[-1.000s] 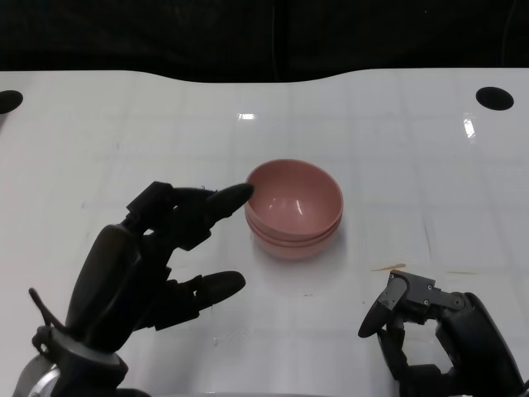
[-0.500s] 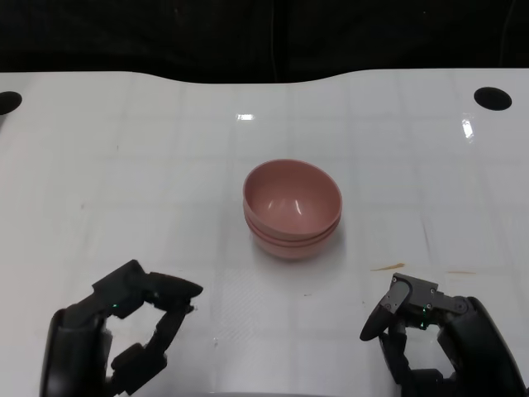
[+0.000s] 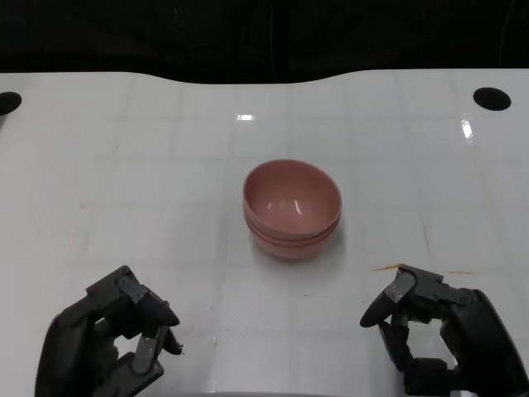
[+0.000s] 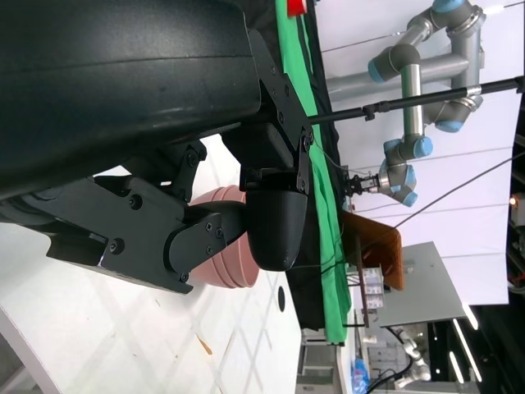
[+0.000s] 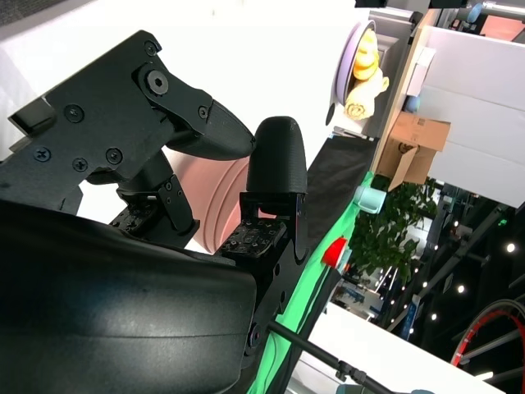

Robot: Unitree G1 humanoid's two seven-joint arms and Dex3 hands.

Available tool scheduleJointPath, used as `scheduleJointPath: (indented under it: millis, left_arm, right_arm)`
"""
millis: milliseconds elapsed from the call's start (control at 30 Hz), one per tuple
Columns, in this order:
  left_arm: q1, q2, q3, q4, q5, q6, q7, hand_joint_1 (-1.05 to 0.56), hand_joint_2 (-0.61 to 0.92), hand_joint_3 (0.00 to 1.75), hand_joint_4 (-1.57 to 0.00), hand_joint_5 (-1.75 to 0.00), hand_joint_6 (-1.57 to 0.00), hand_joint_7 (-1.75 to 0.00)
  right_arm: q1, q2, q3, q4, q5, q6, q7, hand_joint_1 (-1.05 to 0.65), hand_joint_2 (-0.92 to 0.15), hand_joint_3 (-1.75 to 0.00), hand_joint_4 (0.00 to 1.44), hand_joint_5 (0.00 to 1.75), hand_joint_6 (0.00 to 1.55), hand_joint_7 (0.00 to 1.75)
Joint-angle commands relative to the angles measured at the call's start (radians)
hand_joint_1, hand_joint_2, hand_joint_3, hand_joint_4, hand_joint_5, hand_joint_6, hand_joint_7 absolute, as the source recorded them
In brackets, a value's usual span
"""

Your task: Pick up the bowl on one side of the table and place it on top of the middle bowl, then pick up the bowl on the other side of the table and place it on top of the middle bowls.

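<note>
The glossy white table (image 3: 165,149) fills the head view, crossed by faint grid lines and edged by darkness at twelve o'clock. At its centre the stack of pink plastic bowls (image 3: 293,208) is seen, nested rim inside rim; layered rims are visible, though their exact number cannot be told. No bowl is seen at either side, so the stacking is judged complete or nearly so. The black left hand (image 3: 116,339) is held low at seven o'clock, its fingers curled inward with nothing in them. The black right hand (image 3: 430,327) is held at five o'clock, fingers likewise bent in, nothing grasped. Both are kept well apart from the stack, apparently parked so that it is not disturbed.
</note>
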Motion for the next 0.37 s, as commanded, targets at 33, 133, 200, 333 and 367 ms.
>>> scheduleJointPath:
  millis: [33,133,200,333,367]
  left_arm:
    - [-0.019,-0.003,0.027,0.028,-0.045,0.012,-0.057,-0.09,0.6,1.05,-0.85,-1.73,-0.78,-1.52]
    - [-0.025,-0.016,0.04,0.041,-0.07,0.025,-0.095,-0.1,0.58,1.06,-0.86,-1.73,-0.79,-1.51]
    - [-0.029,-0.022,0.046,0.048,-0.071,0.025,-0.113,-0.11,0.59,1.04,-0.86,-1.72,-0.78,-1.5]
    - [-0.046,-0.03,0.053,0.091,-0.032,-0.005,-0.134,-0.1,0.59,1.09,-0.86,-1.72,-0.78,-1.49]
    - [-0.05,-0.034,0.052,0.096,-0.026,-0.006,-0.137,-0.09,0.56,1.15,-0.85,-1.73,-0.78,-1.5]
  right_arm:
    - [-0.012,-0.01,-0.018,0.023,0.029,0.002,0.008,-0.2,-0.51,-1.13,0.81,1.66,0.84,1.29]
    - [-0.022,-0.01,-0.02,0.038,0.037,-0.008,0.01,-0.21,-0.52,-1.12,0.82,1.66,0.82,1.29]
    - [-0.028,-0.009,-0.022,0.045,0.039,-0.012,0.012,-0.21,-0.53,-1.12,0.84,1.65,0.82,1.28]
    - [-0.049,-0.009,-0.032,0.079,0.052,-0.038,0.019,-0.2,-0.53,-1.08,0.85,1.63,0.82,1.28]
    - [-0.053,-0.01,-0.036,0.084,0.054,-0.04,0.02,-0.21,-0.54,-1.06,0.85,1.62,0.82,1.27]
